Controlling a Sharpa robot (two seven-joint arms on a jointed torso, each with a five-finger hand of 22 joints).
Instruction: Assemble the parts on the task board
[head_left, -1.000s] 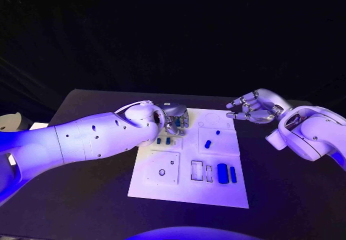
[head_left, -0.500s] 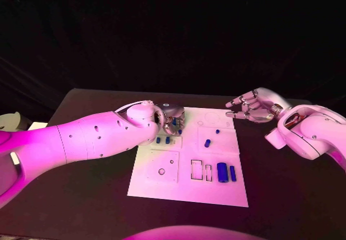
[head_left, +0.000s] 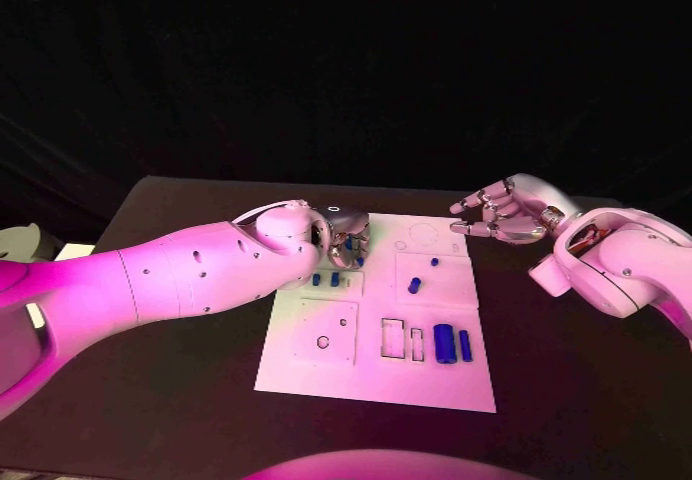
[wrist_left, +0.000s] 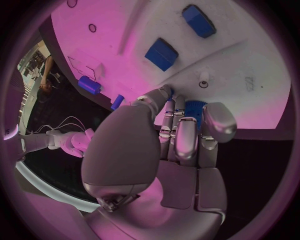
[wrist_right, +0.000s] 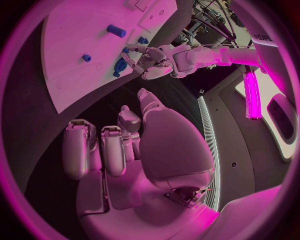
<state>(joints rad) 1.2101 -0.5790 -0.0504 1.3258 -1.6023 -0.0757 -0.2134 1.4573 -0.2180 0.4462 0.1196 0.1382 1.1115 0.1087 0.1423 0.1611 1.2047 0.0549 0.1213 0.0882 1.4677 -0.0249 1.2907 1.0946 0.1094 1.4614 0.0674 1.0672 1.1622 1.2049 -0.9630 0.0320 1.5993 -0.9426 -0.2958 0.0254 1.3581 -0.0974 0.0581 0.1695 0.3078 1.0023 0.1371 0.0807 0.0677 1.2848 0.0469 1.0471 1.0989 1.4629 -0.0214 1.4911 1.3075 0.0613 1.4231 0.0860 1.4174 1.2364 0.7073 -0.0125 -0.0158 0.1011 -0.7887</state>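
1. Nearest the robot, the near edge of the white task board (head_left: 378, 390) lies flat on the black desk (head_left: 173, 400), roughly in the middle of it.
2. In the board's near right part a fat blue cylinder (head_left: 444, 343) lies on its side, with a thin blue bar (head_left: 464, 346) just beside it on the right; two outlined rectangular slots (head_left: 394, 338) are just to their left.
3. To the left of those, a square panel (head_left: 330, 331) of the board carries a small oval hole.
4. Farther in, a short blue peg (head_left: 414, 286) lies in the right middle panel, and a smaller blue stud (head_left: 436, 264) sits beyond it.
5. Two small blue blocks (head_left: 326, 280) sit side by side in the left middle of the board, just in front of the left hand.
6. The left arm (head_left: 159, 280) reaches in across the desk's left side and covers the board's left edge there.
7. The left hand (head_left: 346, 240) is down at the board's far left part, thumb and fingertips closed at a small blue part (wrist_left: 195, 111); the wrist view shows a blue ridged part beyond the fingers, not between the fingertips, though how the small part meets the board is hidden.
8. The right hand (head_left: 502, 217) hangs above the desk just off the board's far right corner, fingers (wrist_right: 112, 150) bent inward and holding nothing.
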